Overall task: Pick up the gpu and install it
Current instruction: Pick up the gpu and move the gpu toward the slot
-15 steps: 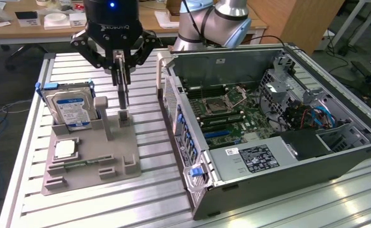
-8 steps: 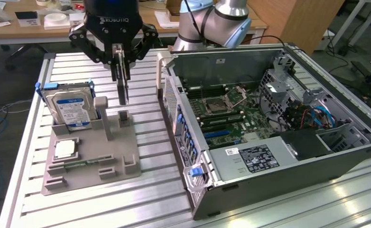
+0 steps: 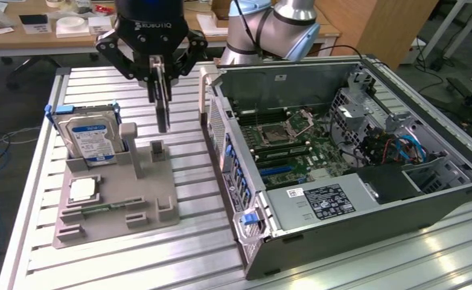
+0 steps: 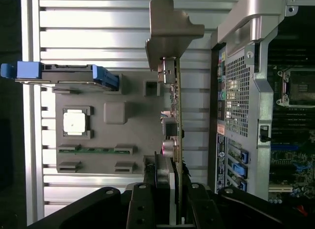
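Note:
The gpu (image 3: 163, 112) is a thin dark card hanging edge-on and upright from my gripper (image 3: 160, 78), which is shut on its upper end. It hangs in the air above the grey fixture block (image 3: 151, 181), just over a small slotted post (image 3: 158, 150). In the wrist view the gpu (image 4: 176, 106) runs as a narrow strip out from my gripper (image 4: 173, 176), with its metal end bracket (image 4: 170, 27) at the far tip. The open computer case (image 3: 341, 151) lies to the exterior view's right of the card, its motherboard (image 3: 293, 151) exposed.
On the fixture stand a blue-labelled hard drive (image 3: 91, 139) and a square silver processor chip (image 3: 83, 190); a green memory stick (image 4: 93, 150) lies in a slot. The case's rear panel (image 4: 241, 91) rises close beside the card. Everything rests on a slatted aluminium table (image 3: 139, 254).

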